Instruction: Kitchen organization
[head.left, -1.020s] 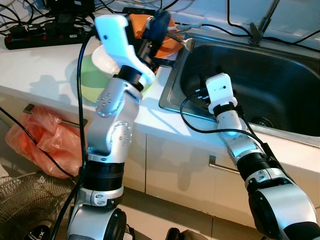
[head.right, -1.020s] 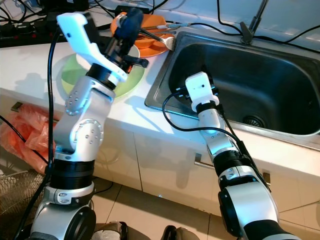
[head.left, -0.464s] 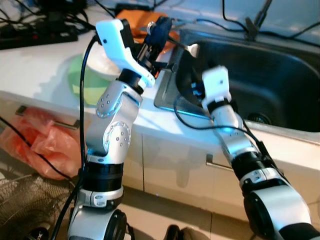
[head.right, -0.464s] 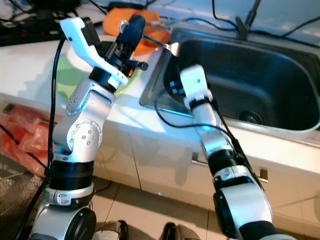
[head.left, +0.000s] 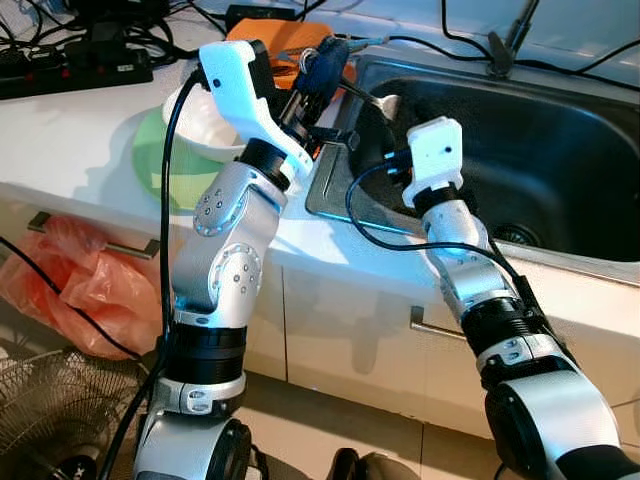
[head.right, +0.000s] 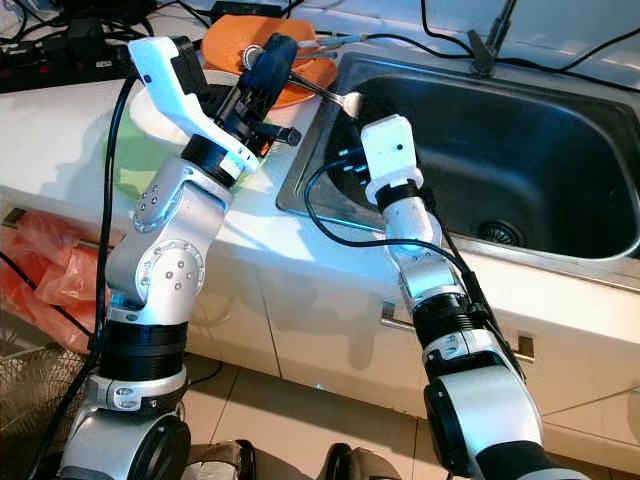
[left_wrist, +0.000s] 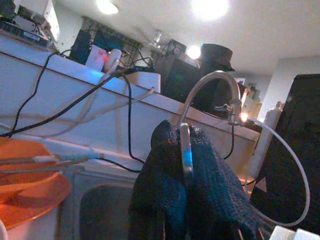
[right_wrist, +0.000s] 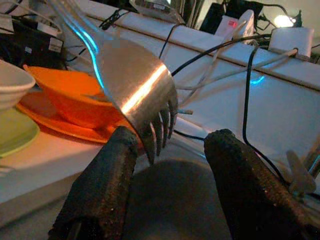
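Changed: my right pincer (right_wrist: 165, 185) has come up from the sink (head.left: 560, 140) toward the fork (head.left: 372, 98) since a second ago; the rest of the scene sits nearly as before.
Left pincer (head.left: 322, 70): raised over the worktop (head.left: 90, 130) beside the sink's rim, pressed together on the fork's handle.
Fork: held in the air, its tines (right_wrist: 159, 131) pointing out over the sink.
Right pincer: spread, fingers (right_wrist: 100, 190) on either side of the tines and just below them; whether they touch I cannot tell.
Hidden: my left arm covers part of the white bowl (head.left: 205, 125) and green plate (head.left: 160, 165); the orange dishes (head.right: 240, 40) are partly behind the pincer.
Count: one fork, one white bowl, one green plate, one sink.
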